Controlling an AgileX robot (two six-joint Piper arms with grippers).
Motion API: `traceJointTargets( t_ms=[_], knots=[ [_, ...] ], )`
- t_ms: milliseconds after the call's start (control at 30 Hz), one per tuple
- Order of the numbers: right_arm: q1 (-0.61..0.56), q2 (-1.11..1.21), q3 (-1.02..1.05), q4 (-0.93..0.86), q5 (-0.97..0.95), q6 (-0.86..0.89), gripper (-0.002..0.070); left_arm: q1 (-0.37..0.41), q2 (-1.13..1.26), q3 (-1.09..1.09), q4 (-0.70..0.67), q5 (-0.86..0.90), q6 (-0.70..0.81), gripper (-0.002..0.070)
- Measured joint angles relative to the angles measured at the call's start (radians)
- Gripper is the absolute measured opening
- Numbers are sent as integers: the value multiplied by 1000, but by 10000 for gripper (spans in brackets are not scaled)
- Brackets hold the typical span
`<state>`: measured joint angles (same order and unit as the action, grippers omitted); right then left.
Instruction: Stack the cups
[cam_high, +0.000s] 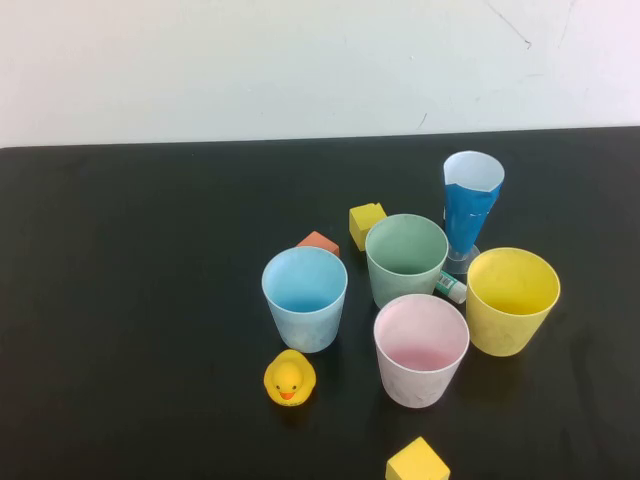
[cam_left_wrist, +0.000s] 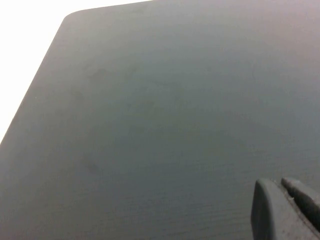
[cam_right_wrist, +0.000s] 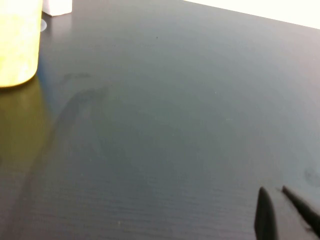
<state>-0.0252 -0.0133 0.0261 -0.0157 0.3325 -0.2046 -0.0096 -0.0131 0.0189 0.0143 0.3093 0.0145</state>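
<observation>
Four wide, tapered matte tumblers stand upright and unstacked, mouths up, clustered on the right half of the black table. The pale blue cup (cam_high: 305, 298) sits farthest left; the pale green cup (cam_high: 406, 258) stands behind and to its right, farthest back of the four. The pale pink cup (cam_high: 421, 349) is nearest the robot, in front of the green one (a faint rosy pool of colour shows in its bottom). The yellow cup (cam_high: 512, 300) stands farthest right, just beside the pink.
</observation>
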Motion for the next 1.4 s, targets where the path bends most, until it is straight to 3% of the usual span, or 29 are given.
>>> traceJointTargets(
  t_ms=[1133, 1400],
  knots=[
    [0, 0, 2, -32, -25, 0, -2, 0, 0, 0, 0, 0, 0, -2],
    [0, 0, 2, 269, -61, 13, -2, 0, 0, 0, 0, 0, 0, -2]
  ],
)
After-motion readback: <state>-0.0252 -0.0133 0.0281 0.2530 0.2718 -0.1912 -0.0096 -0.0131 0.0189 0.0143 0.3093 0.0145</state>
